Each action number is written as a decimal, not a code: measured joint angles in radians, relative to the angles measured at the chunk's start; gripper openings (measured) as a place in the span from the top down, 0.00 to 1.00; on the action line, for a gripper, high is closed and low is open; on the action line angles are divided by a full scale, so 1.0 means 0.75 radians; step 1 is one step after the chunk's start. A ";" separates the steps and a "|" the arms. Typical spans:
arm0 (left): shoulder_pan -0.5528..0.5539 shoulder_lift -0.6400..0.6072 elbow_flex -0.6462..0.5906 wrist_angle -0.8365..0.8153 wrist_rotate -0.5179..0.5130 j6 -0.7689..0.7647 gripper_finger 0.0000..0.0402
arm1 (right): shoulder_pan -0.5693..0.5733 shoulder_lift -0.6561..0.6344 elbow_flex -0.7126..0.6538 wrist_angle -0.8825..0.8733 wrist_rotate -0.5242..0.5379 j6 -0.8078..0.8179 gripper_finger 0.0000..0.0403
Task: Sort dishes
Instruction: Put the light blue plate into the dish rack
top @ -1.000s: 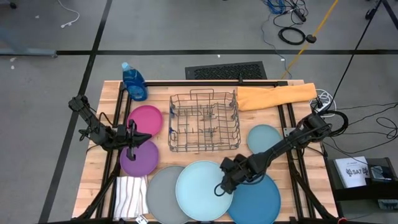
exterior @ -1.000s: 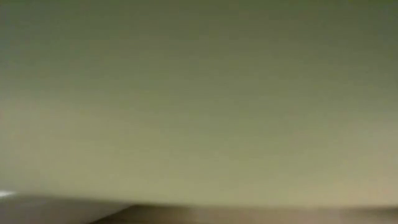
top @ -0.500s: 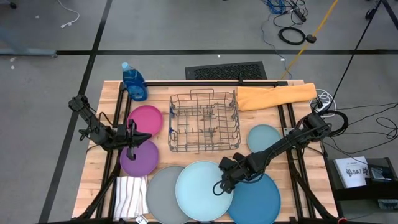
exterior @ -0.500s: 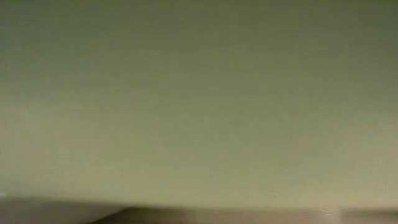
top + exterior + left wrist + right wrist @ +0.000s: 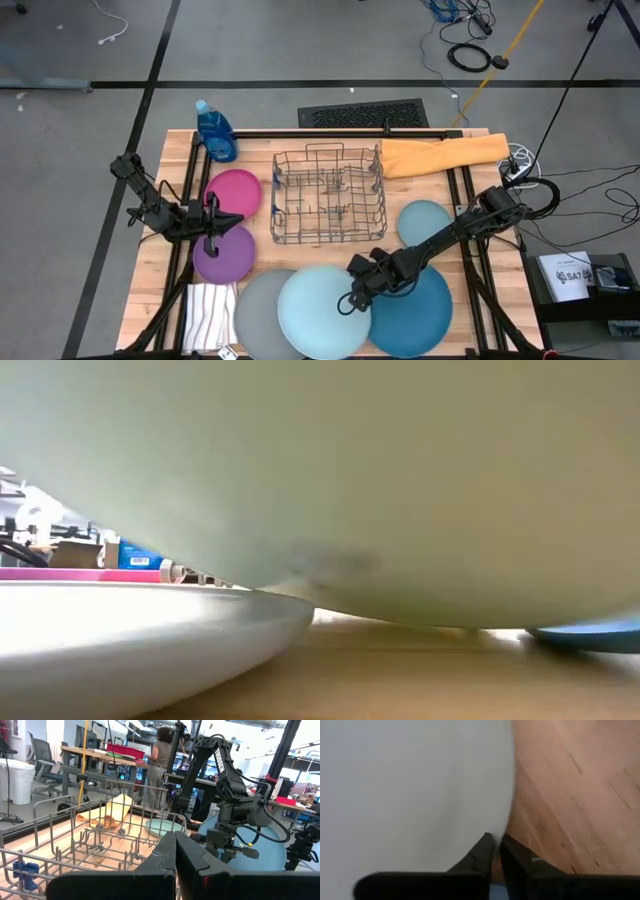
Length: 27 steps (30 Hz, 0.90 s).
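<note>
Light blue plate (image 5: 318, 310) is being pinched at its rim by right gripper (image 5: 347, 302); left gripper (image 5: 237, 217) closed, empty.
Thin edge grip: slip is being risked, dragging on grey plate (image 5: 255, 312) underneath.

At twelve o'clock on my wooden table (image 5: 470, 275) stands an empty wire dish rack (image 5: 328, 195). A blue soap bottle (image 5: 215, 131) stands at ten, an orange cloth (image 5: 440, 154) at two, a striped white cloth (image 5: 209, 316) at seven.
</note>
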 joint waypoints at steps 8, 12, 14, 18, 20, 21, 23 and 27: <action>0.000 0.000 0.000 -0.001 -0.010 0.000 1.00 | 0.003 -0.008 -0.002 0.000 0.025 -0.036 1.00; 0.000 0.000 0.000 -0.002 -0.017 0.000 1.00 | 0.003 -0.009 -0.003 0.004 0.049 -0.051 1.00; 0.000 0.000 0.000 -0.002 -0.017 0.000 1.00 | 0.003 -0.009 -0.003 0.005 0.053 -0.059 1.00; 0.000 0.000 0.000 -0.003 -0.017 0.000 1.00 | 0.003 -0.009 -0.003 0.006 0.084 -0.071 1.00; 0.000 0.000 0.000 -0.007 -0.017 -0.001 1.00 | 0.003 -0.009 -0.002 0.006 0.092 -0.086 1.00; 0.000 0.000 0.000 -0.008 -0.017 -0.002 1.00 | 0.005 -0.009 0.001 0.005 0.094 -0.093 1.00; 0.000 0.000 0.000 -0.011 -0.017 -0.001 1.00 | 0.009 -0.008 0.011 0.006 0.119 -0.108 1.00; 0.000 0.000 0.000 -0.011 -0.017 -0.002 1.00 | 0.017 -0.008 0.041 0.005 0.178 -0.161 1.00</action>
